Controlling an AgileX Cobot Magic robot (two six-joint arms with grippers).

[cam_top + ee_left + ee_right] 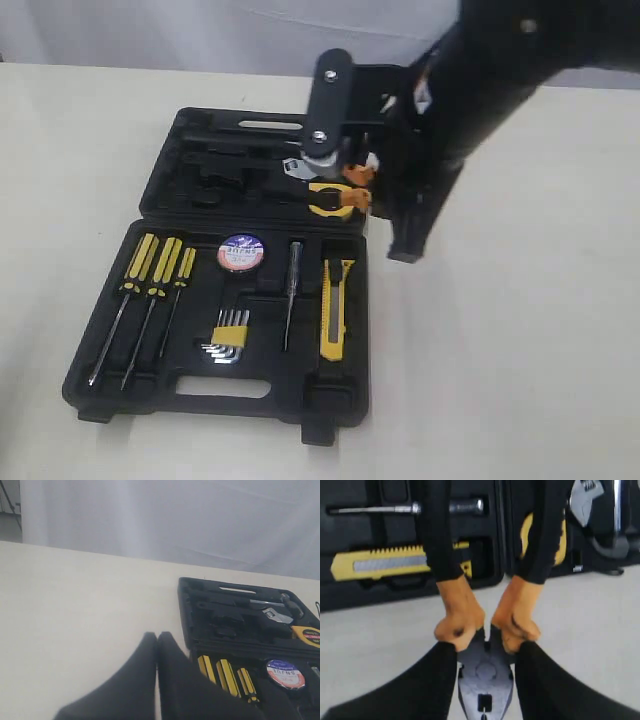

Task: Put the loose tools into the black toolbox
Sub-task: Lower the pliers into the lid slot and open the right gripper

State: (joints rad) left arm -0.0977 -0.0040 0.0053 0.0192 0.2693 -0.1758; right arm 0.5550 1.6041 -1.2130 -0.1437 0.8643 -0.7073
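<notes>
Orange-and-black-handled pliers (485,680) hang over the right edge of the black toolbox (180,385), above its far half — the right gripper (485,652) has its jaws partly closed on the steel head, likely so the handles enter their recess first. The long axis runs straight out from the jaws, splayed handles pointing at the toolbox. Left gripper (157,639) sits off the toolbox's left side, jaws pressed together on nothing
</notes>
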